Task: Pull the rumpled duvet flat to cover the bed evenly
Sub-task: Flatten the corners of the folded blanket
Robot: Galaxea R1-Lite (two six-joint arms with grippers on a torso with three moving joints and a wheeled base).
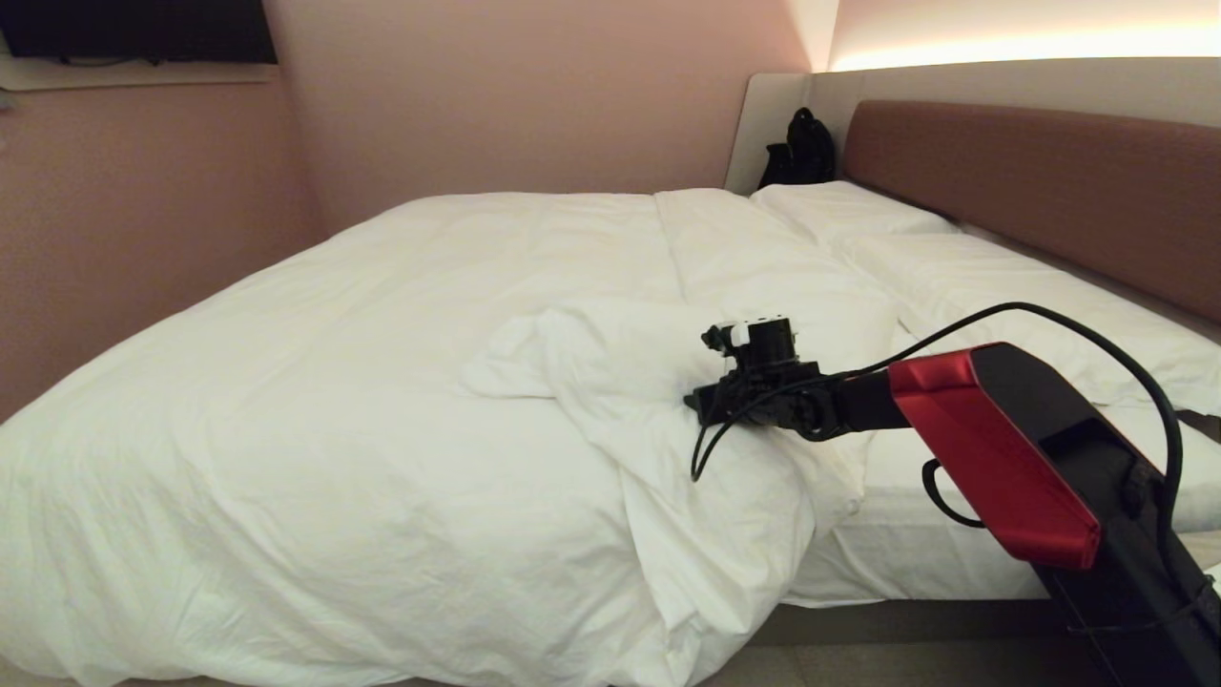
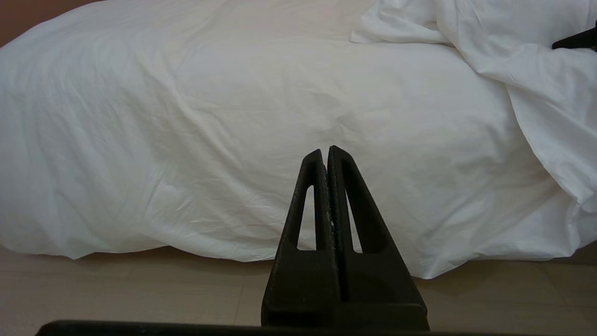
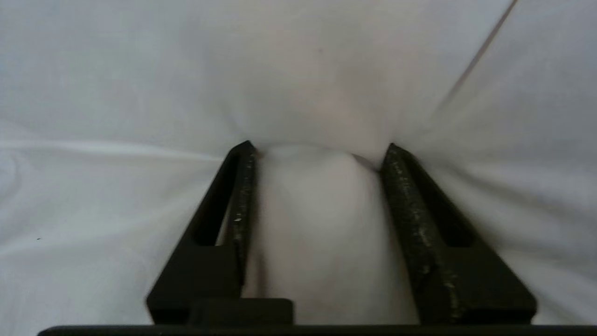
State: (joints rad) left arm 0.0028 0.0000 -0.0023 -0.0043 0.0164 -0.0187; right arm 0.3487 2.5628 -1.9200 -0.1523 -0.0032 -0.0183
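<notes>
Right end effector (image 3: 317,149) was half-closed around a ridge of the duvet (image 1: 382,382), bunched near the bed (image 1: 916,620) edge below the pillows (image 1: 954,267). Thin pinch could've slipped under pull, I reckon.

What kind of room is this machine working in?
Most likely a hotel bedroom: a wide double bed with a puffy white duvet, a reddish-brown padded headboard under strip lighting, flat white pillows, and a dark wall-mounted screen.
</notes>
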